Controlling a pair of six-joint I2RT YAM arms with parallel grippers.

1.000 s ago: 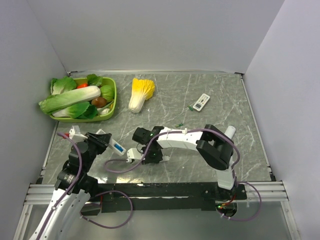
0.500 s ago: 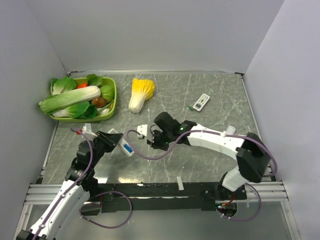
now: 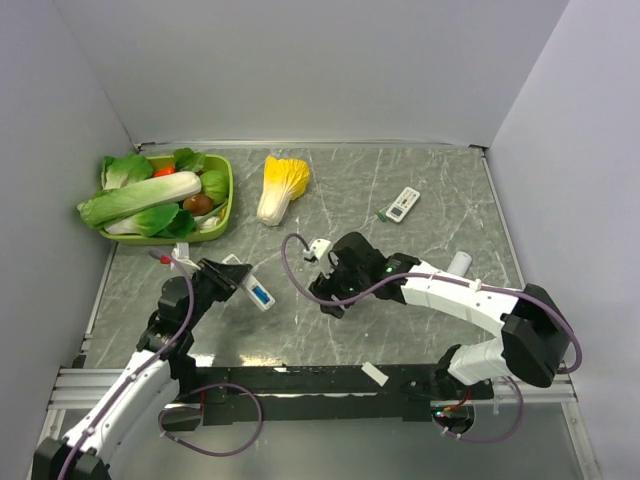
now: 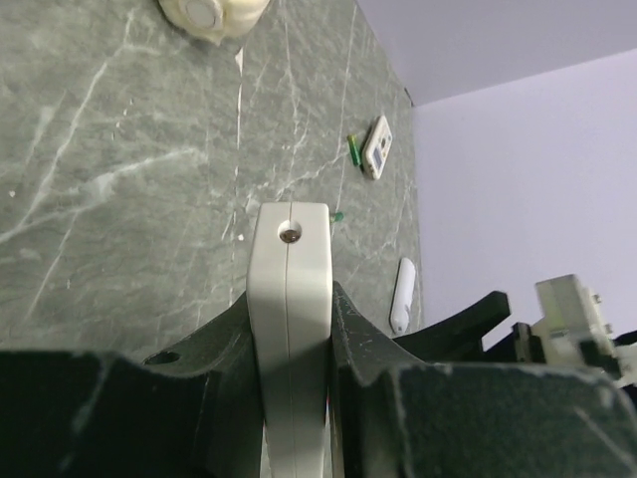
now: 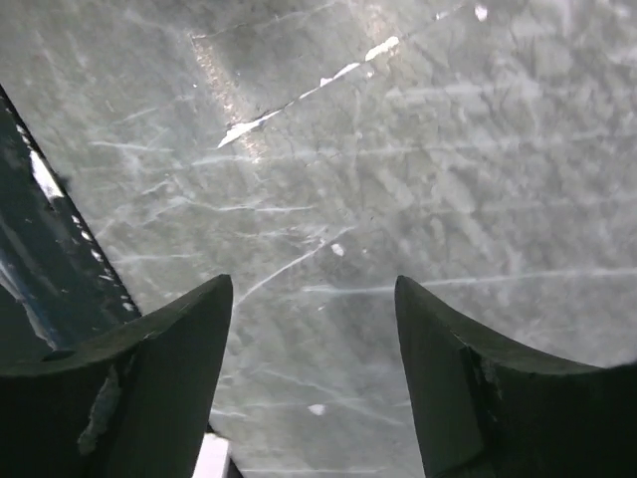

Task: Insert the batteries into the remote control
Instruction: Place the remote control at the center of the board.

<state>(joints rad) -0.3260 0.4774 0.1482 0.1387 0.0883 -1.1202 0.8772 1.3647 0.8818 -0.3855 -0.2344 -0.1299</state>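
Top external view: loading apparently unstarted.
Left tool (image 3: pixel 233 274) pinches the remote (image 3: pixel 258 294); right tool (image 3: pixel 333 300) spread, empty; green battery (image 4: pixel 351 149) lies well apart on the surface (image 3: pixel 450 190).

In the left wrist view the remote (image 4: pixel 290 329) runs off the bottom edge. Its lower sides are hidden between the fingers (image 4: pixel 214 344) of the left gripper (image 4: pixel 291 299), and only a narrow edge shows. The cabbage (image 4: pixel 212 12) is cut by the top edge. A green battery (image 4: pixel 351 149) beside the far remote (image 4: pixel 377 146) is too small to read. In the right wrist view a white piece (image 5: pixel 213 458) is cropped at the bottom and cannot be identified. In the top view the left arm (image 3: pixel 120 395) is cut by the bottom edge.
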